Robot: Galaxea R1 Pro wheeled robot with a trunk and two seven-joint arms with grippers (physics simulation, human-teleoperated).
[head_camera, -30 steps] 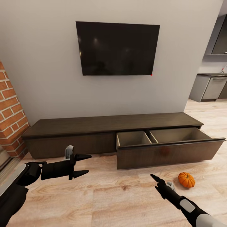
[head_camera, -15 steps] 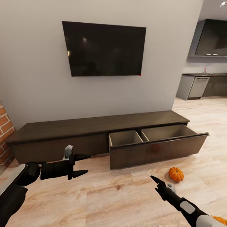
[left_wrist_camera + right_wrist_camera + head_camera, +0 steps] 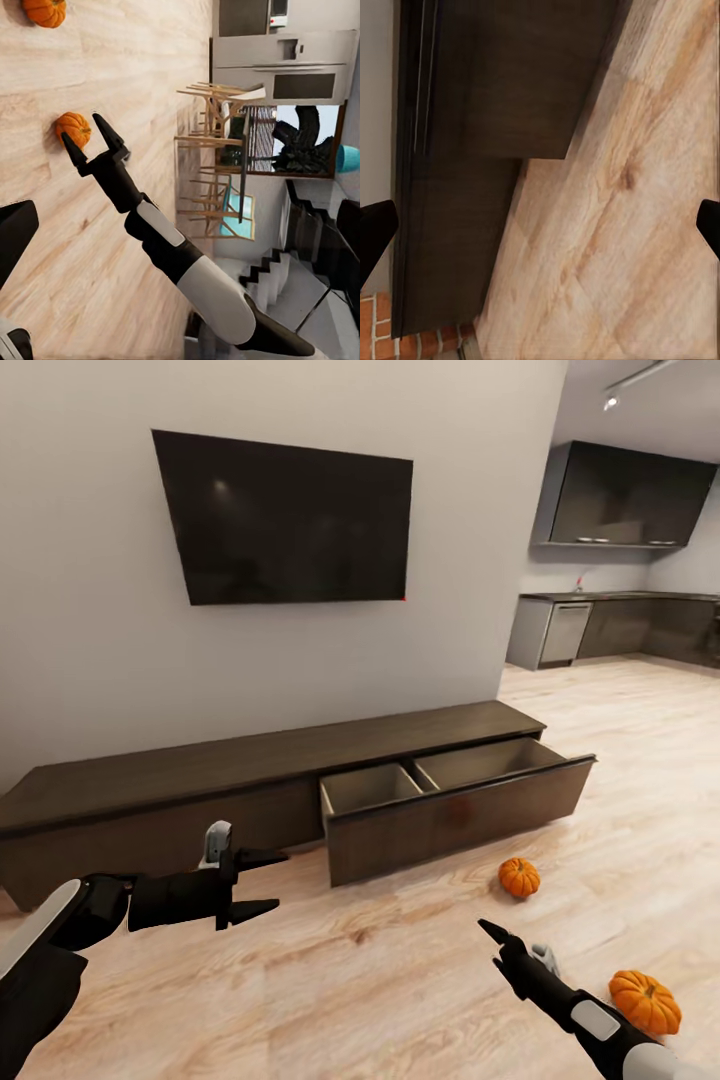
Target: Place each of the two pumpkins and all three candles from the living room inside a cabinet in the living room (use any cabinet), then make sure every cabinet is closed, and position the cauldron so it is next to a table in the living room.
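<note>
Pumpkins: one (image 3: 519, 876) lies on the floor (image 3: 400, 980) just before the cabinet (image 3: 250, 780) with its drawer (image 3: 455, 810) pulled out; the other (image 3: 644, 1001) lies beside the right gripper (image 3: 500, 938). Both that and the left gripper (image 3: 262, 882) have fingers spread, holding nothing.

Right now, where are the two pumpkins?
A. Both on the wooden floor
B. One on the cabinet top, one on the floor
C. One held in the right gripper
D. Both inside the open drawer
A: one pumpkin and the other pumpkin both lie on the floor, outside the open drawer.
</note>
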